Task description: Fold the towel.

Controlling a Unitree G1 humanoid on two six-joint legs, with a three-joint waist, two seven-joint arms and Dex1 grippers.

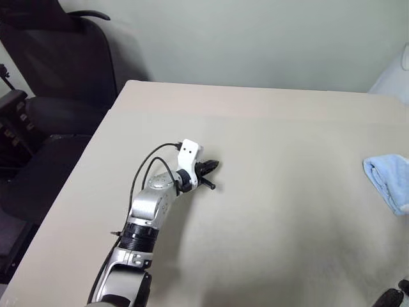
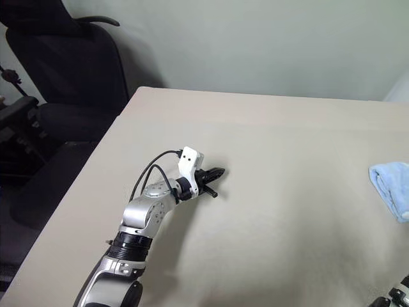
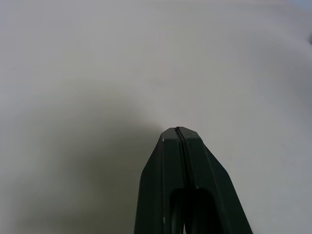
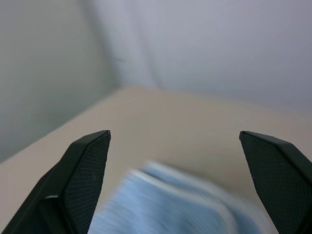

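Currently —
towel: light-blue terry cloth towel [image 1: 390, 182], folded, right tabletop [image 1: 268, 141] edge
left gripper [image 1: 211, 167]: jaws closed, empty
right gripper [image 4: 183, 146]: jaws wide, empty
writing: none legible

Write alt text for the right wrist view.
The right gripper is open, its two black fingers spread wide above a light-blue towel lying bunched on a beige table. Neither finger touches the towel. A pale wall rises behind the table's far edge.
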